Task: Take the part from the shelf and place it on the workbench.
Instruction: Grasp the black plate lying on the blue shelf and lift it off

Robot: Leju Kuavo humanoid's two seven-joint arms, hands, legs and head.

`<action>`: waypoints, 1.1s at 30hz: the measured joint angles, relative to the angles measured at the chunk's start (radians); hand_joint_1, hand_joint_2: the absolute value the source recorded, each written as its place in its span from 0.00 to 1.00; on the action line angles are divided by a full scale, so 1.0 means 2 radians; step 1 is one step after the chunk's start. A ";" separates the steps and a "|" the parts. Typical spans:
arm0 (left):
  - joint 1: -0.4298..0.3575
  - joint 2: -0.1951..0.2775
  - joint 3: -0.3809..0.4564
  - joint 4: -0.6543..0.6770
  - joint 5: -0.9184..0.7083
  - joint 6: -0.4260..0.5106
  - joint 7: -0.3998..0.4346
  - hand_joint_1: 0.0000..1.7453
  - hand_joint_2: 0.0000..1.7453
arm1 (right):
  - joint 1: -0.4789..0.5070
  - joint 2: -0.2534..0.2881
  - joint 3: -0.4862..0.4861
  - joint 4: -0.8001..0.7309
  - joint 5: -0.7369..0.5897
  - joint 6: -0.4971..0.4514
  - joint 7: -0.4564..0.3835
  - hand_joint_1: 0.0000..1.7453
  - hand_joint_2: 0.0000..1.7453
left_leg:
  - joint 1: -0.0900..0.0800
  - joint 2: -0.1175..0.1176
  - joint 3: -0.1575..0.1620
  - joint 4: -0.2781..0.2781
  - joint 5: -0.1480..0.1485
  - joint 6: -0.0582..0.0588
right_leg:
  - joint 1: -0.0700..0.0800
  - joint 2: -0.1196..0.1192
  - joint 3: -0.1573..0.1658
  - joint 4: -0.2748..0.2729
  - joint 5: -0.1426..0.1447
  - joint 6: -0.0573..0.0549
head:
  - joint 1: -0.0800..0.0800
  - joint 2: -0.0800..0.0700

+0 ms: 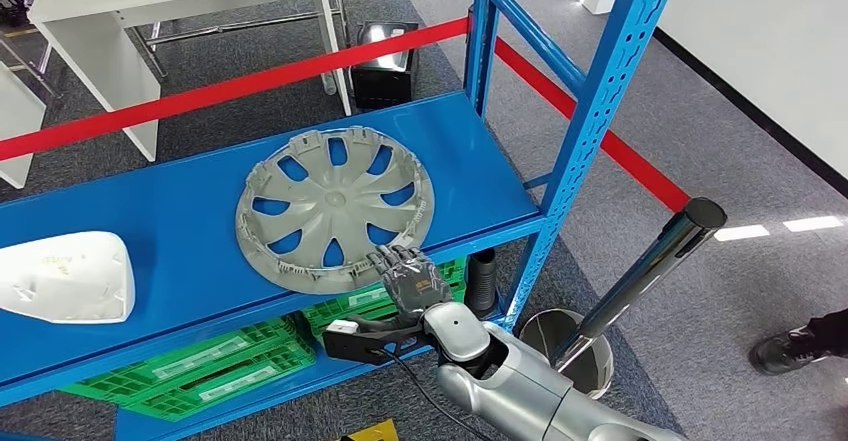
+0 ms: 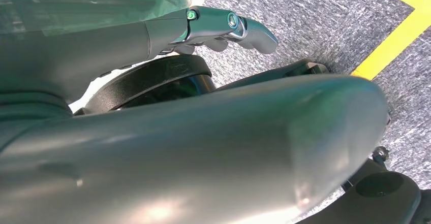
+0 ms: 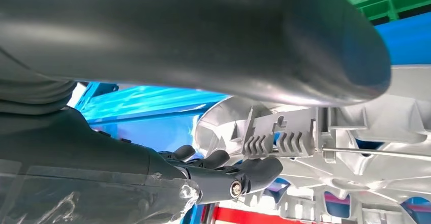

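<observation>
Grey carpet runs under a blue steel shelf [image 1: 300, 201], with a red barrier tape [image 1: 230, 86] stretched behind it and a white table [image 1: 150, 1] standing beyond, toward 11 o'clock of the head view. We take that table to be the likely workbench, though we cannot be sure.

On the blue shelf lies the part, a grey wheel cover [image 1: 335, 209], flat with its ribbed inner face up, near the middle of the board. At 9 o'clock from it, well apart, rests a white moulded panel [image 1: 65, 276]. Green crates [image 1: 230, 356] sit on the level below.

Our right hand [image 1: 408, 279] reaches in at 5 o'clock of the wheel cover, its dark fingers [image 3: 218, 159] loosely spread and lying at the cover's near rim. From the right wrist view the fingers look to be just under or against the rim's clips, but we cannot tell whether they truly bear on it; nothing is clasped yet. Our left hand [image 2: 223, 26] hangs down over the carpet, holding nothing, fingers gently curled but apart.

We judge the task barely begun: the reach is made, the grasp is not. Closing on the rim, lifting the cover off the shelf, carrying it to the table and setting it down all remain.
</observation>
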 joint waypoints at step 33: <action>0.002 0.000 0.000 0.000 0.004 -0.002 -0.005 0.00 0.00 | -0.092 -0.028 0.003 -0.039 0.040 0.092 0.078 0.00 0.00 | 0.000 0.000 0.003 0.000 0.000 0.000 | 0.000 0.000 0.003 0.000 0.000 0.000 | 0.000 0.000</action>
